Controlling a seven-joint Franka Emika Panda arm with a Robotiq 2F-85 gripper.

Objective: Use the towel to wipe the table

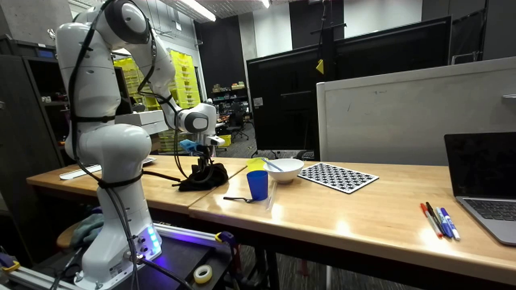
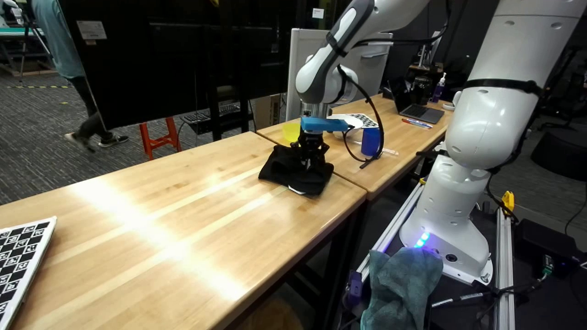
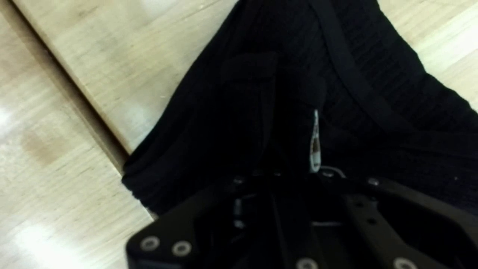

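Gripper (image 2: 309, 160): it points down, the fingers stand close together and are sunk in the fabric; it is closed on the black cloth (image 2: 293, 178), but black against black makes the exact pinch hard to see.
Black cloth: it lies crumpled on the wooden table (image 2: 220, 220), directly under the gripper; in the wrist view a white tag (image 3: 315, 144) is beside the fingers.
Table gap: one corner of the cloth reaches it, where the second table (image 1: 342, 217) begins.
Blue part (image 2: 323, 124): it is on the wrist, just above the gripper.
Blue cup (image 1: 257, 186): upright on the second table, with a dark utensil (image 1: 238, 198) lying just beside its base.
White bowl (image 1: 284, 176): near the cup, and a blue utensil (image 1: 272, 164) leans in it; a yellow item (image 1: 254, 164) is just beside.
Checkered board (image 1: 338, 177): flat, next to the bowl.
Pens (image 1: 439, 221): side by side, near the open laptop (image 1: 479, 169), well apart from the cloth.
Grey-green towel (image 2: 403, 288): it hangs near the base of the robot arm (image 2: 477, 128).
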